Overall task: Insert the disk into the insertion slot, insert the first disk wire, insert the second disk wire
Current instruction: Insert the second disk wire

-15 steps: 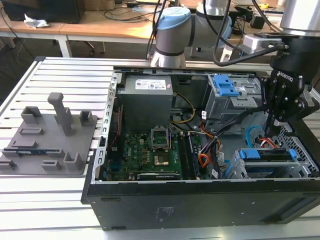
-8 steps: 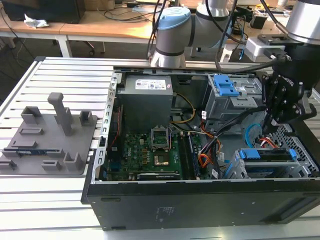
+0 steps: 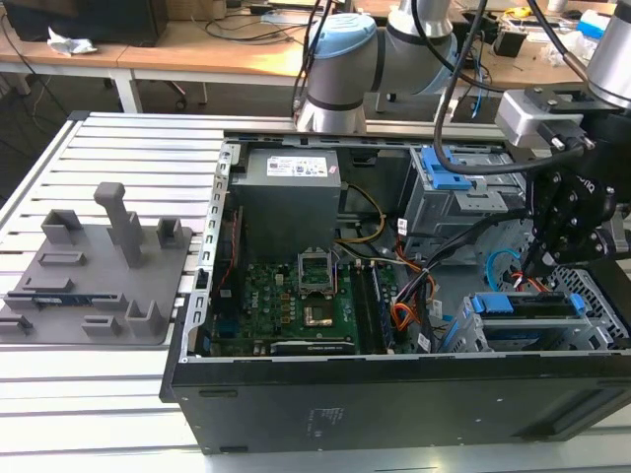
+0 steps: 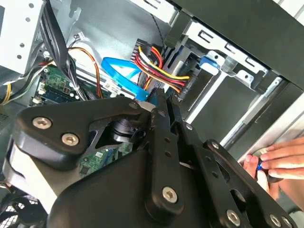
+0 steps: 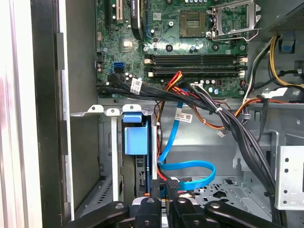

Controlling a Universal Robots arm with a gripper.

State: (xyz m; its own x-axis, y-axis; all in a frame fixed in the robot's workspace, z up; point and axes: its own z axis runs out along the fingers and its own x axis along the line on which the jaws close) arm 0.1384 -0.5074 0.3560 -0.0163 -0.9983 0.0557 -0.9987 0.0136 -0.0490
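1. Your end effector hangs over the front corner of the open PC case, at the exterior view's right, just above the insertion slot. In the first wrist view its fingers look pinched on a black connector fed by red/yellow/black leads, so read that as a likely grip on a disk wire.

2. The disk already sits in the grey perforated cage, blue carrier showing. In the first wrist view the carrier tab stands beside the flat blue data cable.

3. Orientation: the disk's long axis lies level, running along the case's front edge, rear face toward the case's open interior, where the cables come in.

4. Risks: the blue cable loop lies close to the fingertips and could snag or get pushed into the port. A tilted plug could bend contacts. Loose black harness nearby may drag.

5. Watch the hand at the case edge, near the arm, in the second wrist view: pinch hazard.
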